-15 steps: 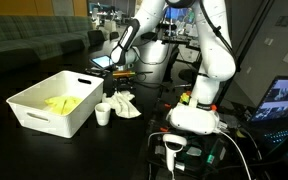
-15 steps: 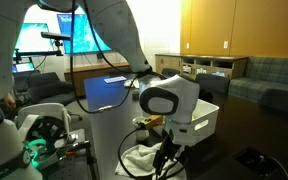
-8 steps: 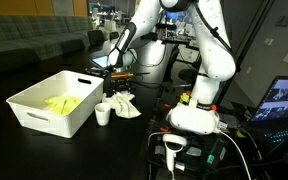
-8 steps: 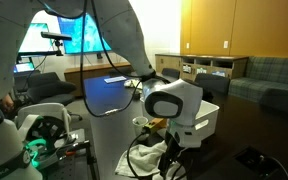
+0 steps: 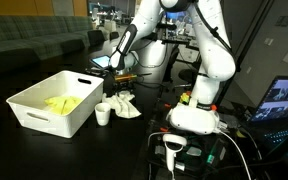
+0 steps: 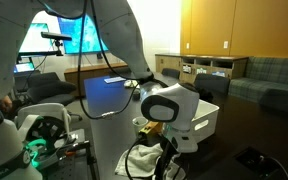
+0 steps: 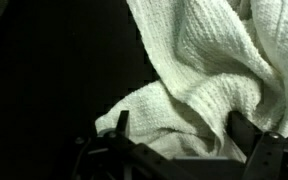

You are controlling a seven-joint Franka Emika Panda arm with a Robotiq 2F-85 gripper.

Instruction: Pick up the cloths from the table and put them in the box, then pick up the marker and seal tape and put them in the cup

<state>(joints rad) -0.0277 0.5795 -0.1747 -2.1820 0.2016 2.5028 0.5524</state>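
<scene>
Now the fingers [image 7: 120, 124] are apart, one on each side of the white cloth [image 7: 214, 70], down low by it. That cloth lies on the table [image 5: 34, 150], just beside the small cup [image 5: 103, 113] and near the white box [image 5: 39, 118], which holds a yellow cloth [image 5: 62, 102].

No text, label or number reads clearly in any view. Laptop screen [image 5: 284, 98] shows small picture tiles, too fine to read. Lit monitor [image 6: 46, 42] is blurred, nothing legible.
</scene>
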